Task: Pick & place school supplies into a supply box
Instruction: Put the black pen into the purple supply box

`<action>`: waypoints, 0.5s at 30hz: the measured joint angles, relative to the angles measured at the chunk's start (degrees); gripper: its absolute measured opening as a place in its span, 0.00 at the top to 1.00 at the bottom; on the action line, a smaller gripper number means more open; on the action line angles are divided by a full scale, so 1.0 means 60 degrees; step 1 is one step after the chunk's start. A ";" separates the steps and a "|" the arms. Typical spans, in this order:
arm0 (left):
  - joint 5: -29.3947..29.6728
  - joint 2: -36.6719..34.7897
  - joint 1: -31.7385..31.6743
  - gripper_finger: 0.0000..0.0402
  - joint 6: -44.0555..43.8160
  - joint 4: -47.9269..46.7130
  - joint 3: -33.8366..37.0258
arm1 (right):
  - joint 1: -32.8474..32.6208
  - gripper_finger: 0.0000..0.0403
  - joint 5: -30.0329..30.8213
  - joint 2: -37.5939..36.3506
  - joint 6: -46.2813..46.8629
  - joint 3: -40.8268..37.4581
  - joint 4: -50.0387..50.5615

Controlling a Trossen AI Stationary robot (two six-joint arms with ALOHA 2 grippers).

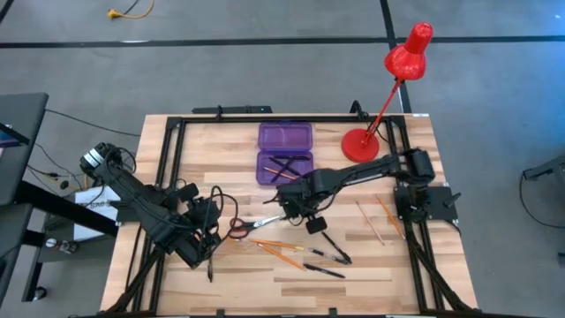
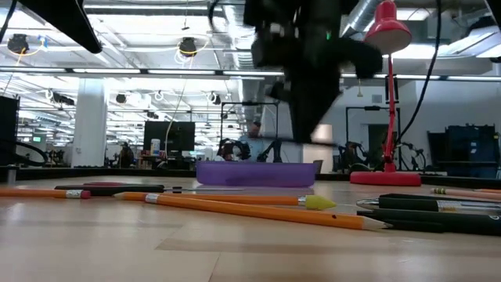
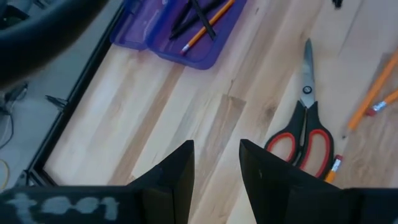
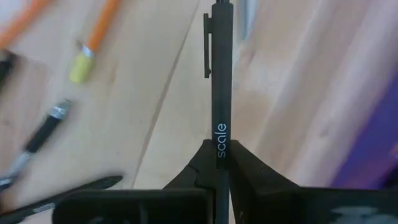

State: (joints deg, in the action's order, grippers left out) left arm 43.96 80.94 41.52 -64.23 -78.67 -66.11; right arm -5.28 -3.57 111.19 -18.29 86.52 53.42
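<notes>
Right wrist view: the right tool (image 4: 219,163) is pressed together on a black pen (image 4: 221,81), whose long axis runs straight out from the fingertips, clip outward. High view: this tool (image 1: 298,208) hangs just in front of the open purple supply box (image 1: 284,152), which sits near the tabletop's (image 1: 229,141) far edge and already holds pens and a pencil. Bare wood lies between tool and box. Orange pencils (image 1: 275,245), more black pens (image 1: 335,251) and red-handled scissors (image 1: 252,226) lie scattered nearer the front. The red lamp (image 1: 388,88) stands right of the box. The left tool (image 3: 216,163), slightly spread and empty, waits near the scissors.
</notes>
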 joint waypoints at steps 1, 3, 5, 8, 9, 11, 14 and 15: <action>0.0057 0.0002 0.0000 0.71 0.0000 -0.0012 0.0000 | 0.0119 0.99 0.0052 -0.0199 0.0030 0.0008 -0.0023; 0.0072 0.0001 0.0000 0.71 0.0000 -0.0008 0.0000 | 0.0487 0.99 0.0239 -0.0525 0.0145 0.0011 -0.0093; 0.0088 0.0002 -0.0002 0.71 0.0000 -0.0005 0.0000 | 0.0960 1.00 0.0567 -0.0708 0.0302 0.0017 -0.0247; 0.0181 0.0002 -0.0007 0.71 -0.0015 -0.0001 0.0000 | 0.1711 1.00 0.0863 -0.0781 0.0532 0.0018 -0.0515; 0.0249 0.0002 -0.0011 0.71 -0.0038 0.0006 0.0000 | 0.1940 1.00 0.0876 -0.0742 0.0620 0.0018 -0.0648; 0.0297 0.0002 -0.0011 0.71 -0.0062 0.0010 0.0000 | 0.2345 1.00 0.0859 -0.0611 0.0846 0.0018 -0.0827; 0.0269 0.0002 -0.0011 0.71 -0.0069 0.0017 0.0000 | 0.2717 0.99 0.0849 -0.0230 0.1117 0.0030 -0.1314; 0.0223 0.0002 -0.0011 0.71 -0.0077 0.0021 0.0000 | 0.2792 0.99 0.0835 -0.0127 0.1185 0.0015 -0.1314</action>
State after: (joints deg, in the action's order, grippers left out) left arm 45.30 80.95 41.45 -64.69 -78.54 -66.11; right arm 11.47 1.44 110.42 -11.18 86.61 45.53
